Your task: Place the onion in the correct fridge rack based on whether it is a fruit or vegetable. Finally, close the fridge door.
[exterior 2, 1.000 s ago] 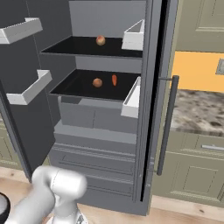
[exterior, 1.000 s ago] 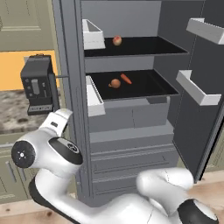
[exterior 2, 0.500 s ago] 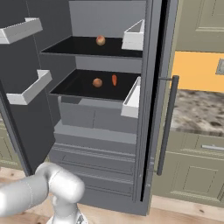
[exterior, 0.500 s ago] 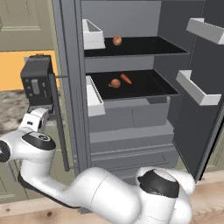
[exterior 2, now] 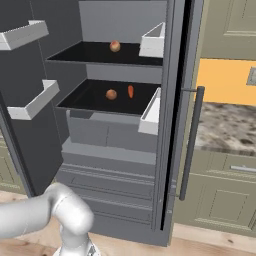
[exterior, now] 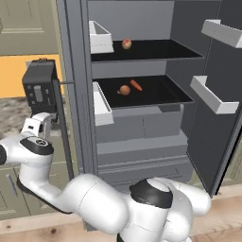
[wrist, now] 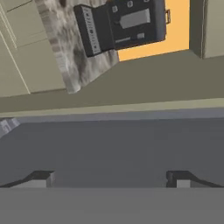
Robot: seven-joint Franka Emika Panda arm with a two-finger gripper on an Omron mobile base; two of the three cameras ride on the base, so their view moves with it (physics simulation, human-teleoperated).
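Observation:
The onion (exterior: 125,90) (exterior 2: 111,94) lies on the lower fridge shelf (exterior: 160,97), close to an orange carrot (exterior: 136,85) (exterior 2: 130,91). A reddish round fruit (exterior: 126,44) (exterior 2: 115,46) rests on the shelf above. My arm's hand (exterior: 37,127) sits low at the left, outside the open fridge door (exterior: 73,71) and beside its long handle (exterior: 64,127). In the hand view my gripper (wrist: 111,180) is open with nothing between its fingertips (wrist: 43,178). It faces the door's flat grey outer face (wrist: 113,144).
A black countertop appliance (exterior: 40,87) (wrist: 122,24) stands on the speckled counter (wrist: 65,48) left of the fridge. The second door (exterior: 217,94), with two white bins, hangs open on the right. Beige cabinets (exterior 2: 220,200) flank the fridge.
The arm has swung further left and slightly up, bringing the hand beside the left door's handle. The onion, carrot and fruit have not moved, and both doors stay open.

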